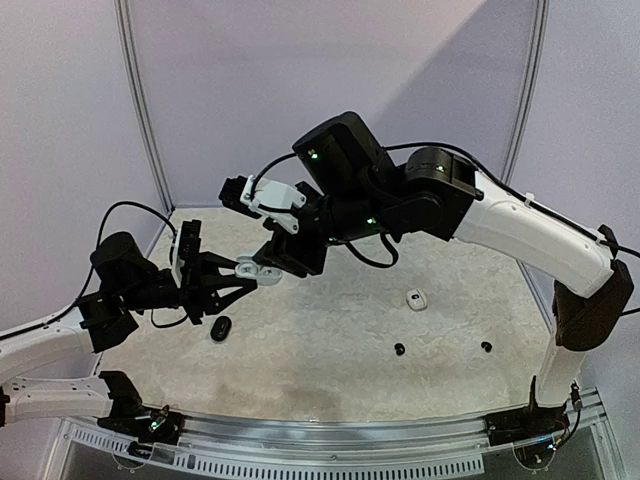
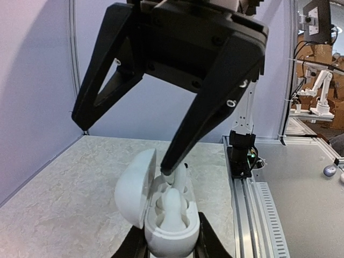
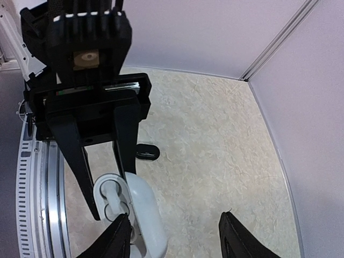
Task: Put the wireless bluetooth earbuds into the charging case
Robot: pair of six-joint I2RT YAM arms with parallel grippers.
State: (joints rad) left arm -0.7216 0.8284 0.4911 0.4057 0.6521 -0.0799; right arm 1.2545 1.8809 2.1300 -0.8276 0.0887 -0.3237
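Fingers of the left arm (image 1: 222, 267) are clamped narrow on the open white charging case (image 1: 257, 268) and hold it clear of the worktop (image 1: 330, 320) at the left. From above, we see the right arm's fingers (image 1: 283, 258) reaching in to meet the case from the far side. A black earbud (image 1: 399, 349) and its twin (image 1: 486, 347) lie loose near the front, well apart from both arms. A closed white case (image 1: 416, 299) and a black case (image 1: 221, 328) also rest on the worktop.

From the left wrist, the case stands between the left fingers (image 2: 207, 243) with its lid (image 2: 131, 188) swung open to the left. One white earbud (image 2: 172, 207) is seated in the near well. The right fingers (image 2: 207, 107) stand wide above it, and the tip of one comes down on what looks to us like a second white bud (image 2: 181, 176) at the mouth of the far well. That bud sits directly under the fingertip (the relation that matters here). We judge that the coming move is a straight press down into the well, not a sideways shift.

From the right wrist, the right fingers (image 3: 121, 239) are wide apart with nothing between them. The case (image 3: 137, 209) sits just beside one of them, not in the gap, with its long axis running toward the left arm.
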